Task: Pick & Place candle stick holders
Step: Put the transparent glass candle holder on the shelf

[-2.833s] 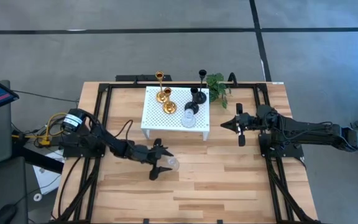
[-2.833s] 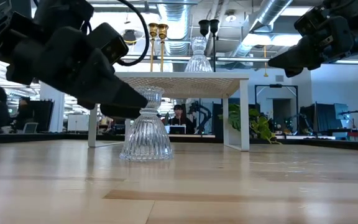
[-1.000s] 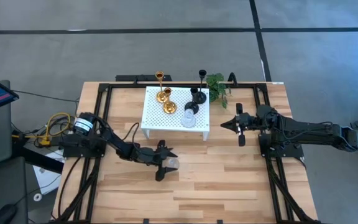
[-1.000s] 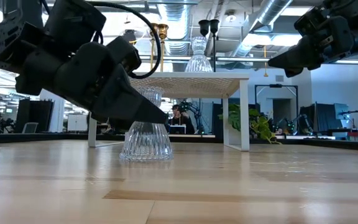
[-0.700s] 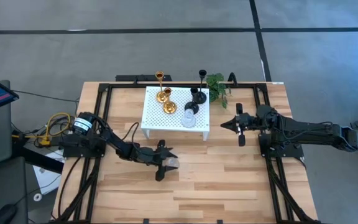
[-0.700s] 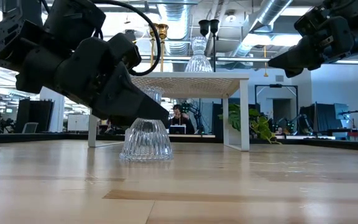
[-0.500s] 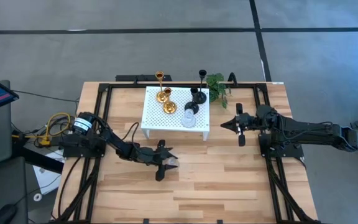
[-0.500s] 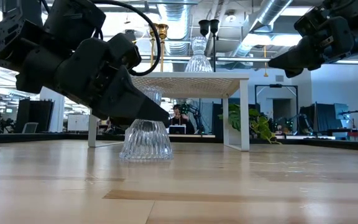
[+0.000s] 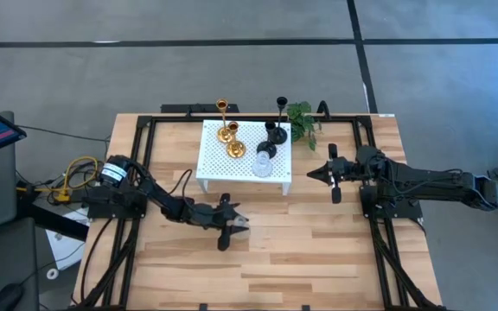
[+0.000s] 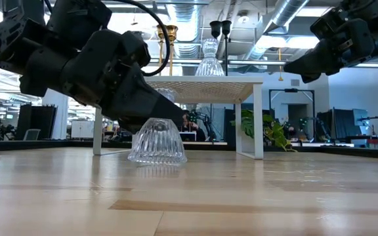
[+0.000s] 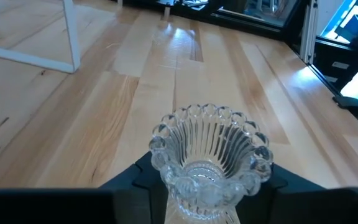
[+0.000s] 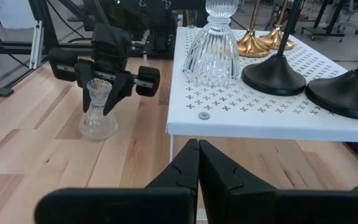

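One clear glass holder between left gripper jaws.

clear glass holder upright off table, five holders on stand

The high view looks straight down on the whole table. The low view sits at tabletop height, facing the white stand and the room behind. The left wrist view looks from close by down into a glass holder. The right wrist view faces the stand from near; all four views share that holder.
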Available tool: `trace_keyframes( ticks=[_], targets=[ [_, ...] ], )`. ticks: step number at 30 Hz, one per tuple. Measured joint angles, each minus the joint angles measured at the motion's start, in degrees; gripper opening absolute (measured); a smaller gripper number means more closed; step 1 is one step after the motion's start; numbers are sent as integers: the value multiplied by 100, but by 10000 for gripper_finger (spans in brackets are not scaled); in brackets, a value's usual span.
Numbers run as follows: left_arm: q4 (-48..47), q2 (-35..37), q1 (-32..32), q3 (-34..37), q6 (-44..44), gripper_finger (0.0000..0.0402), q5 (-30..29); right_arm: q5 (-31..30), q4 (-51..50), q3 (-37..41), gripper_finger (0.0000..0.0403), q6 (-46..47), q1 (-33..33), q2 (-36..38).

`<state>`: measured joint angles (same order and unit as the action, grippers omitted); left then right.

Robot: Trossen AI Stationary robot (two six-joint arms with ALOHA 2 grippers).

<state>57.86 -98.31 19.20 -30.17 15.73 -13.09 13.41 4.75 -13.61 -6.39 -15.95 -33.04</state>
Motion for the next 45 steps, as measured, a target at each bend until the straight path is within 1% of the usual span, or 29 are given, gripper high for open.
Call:
trace_keyframes(
  ticks=[4, 6, 11, 13, 16, 19, 23, 29, 33, 35, 41, 45],
  targets=[
    [-267, 192, 91, 11, 12, 126, -67, 0, -2, 0, 0, -2, -2, 0],
    [-656, 458, 159, 19, 51, 126, -137, 0, -4, 0, 0, 0, 0, 0],
    [-1886, 1429, 383, 31, 308, 132, -907, 0, -4, 0, 0, -2, 0, 0],
    [-2210, 1768, 417, 29, 328, 131, -1106, 0, -4, 0, 0, 0, 0, 0],
    [-2295, 2241, 417, 31, 295, 126, -1201, 0, -4, 0, 0, -1, 0, 0],
    [-2299, 2666, 386, 10, 67, 127, -1220, 0, 0, 0, 0, 0, 0, 0],
    [-2687, 3083, 369, -264, -383, 131, -1419, 2, 0, 0, 0, -2, 0, 0],
    [-3347, 3192, 332, -1082, -1196, 128, -1816, 0, 2, 0, 0, -2, 0, 0],
    [-4105, 3175, 17, -1563, -1231, 133, -2205, 0, 4, 0, 0, -2, 0, 0],
    [-4192, 3166, -221, -1651, -1230, 132, -2334, 2, 4, 0, 0, -2, 0, 0],
    [-4161, 3164, -1010, -1674, -1106, 129, -2280, 0, 4, 0, 0, -2, 0, 0],
    [-4211, 3090, -1456, -1670, -895, 133, -1790, 0, 13, 0, 0, -2, 0, 0]
  ],
)
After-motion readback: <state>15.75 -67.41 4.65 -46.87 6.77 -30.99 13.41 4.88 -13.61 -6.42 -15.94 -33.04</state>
